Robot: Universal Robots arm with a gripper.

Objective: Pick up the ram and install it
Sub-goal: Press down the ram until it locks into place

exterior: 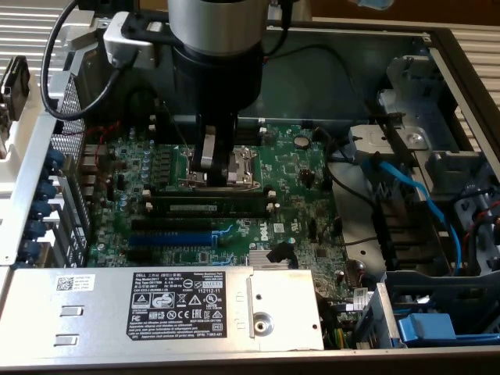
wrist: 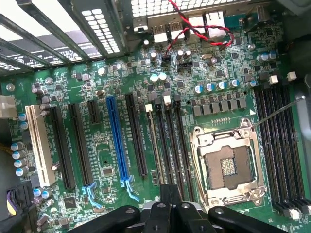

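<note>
Pincer (wrist: 169,209) fingers pressed together, seemingly empty, poised directly over the ram (exterior: 215,208), which already sits in its slot, its long axis crossing beneath the fingertips.

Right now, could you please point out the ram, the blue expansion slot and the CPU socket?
ram (exterior: 199,208): exterior view, white label.
blue expansion slot (wrist: 118,141): wrist view, mid-length.
CPU socket (wrist: 228,167): wrist view, centre.
</note>
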